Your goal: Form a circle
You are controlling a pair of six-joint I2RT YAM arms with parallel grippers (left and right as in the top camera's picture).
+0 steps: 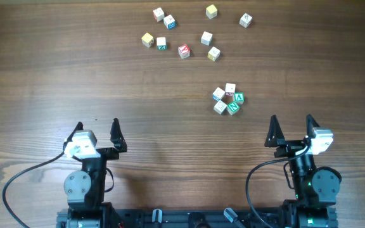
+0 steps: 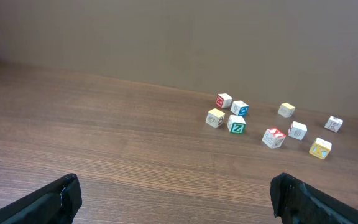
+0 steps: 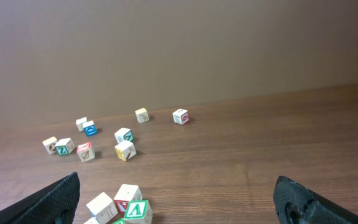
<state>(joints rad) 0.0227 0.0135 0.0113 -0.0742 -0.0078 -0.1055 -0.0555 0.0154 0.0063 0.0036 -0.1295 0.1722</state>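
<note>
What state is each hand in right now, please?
Left hand: open, holding nothing.
Right hand: open, holding nothing.

the left arm (image 1: pixel 84 183) sits folded low at 7 o'clock in the overhead view, the right arm (image 1: pixel 312 180) at 5 o'clock. the left gripper (image 1: pixel 97 128) and right gripper (image 1: pixel 291 123) both point toward 12 o'clock, jaws spread wide, holding nothing.
</note>
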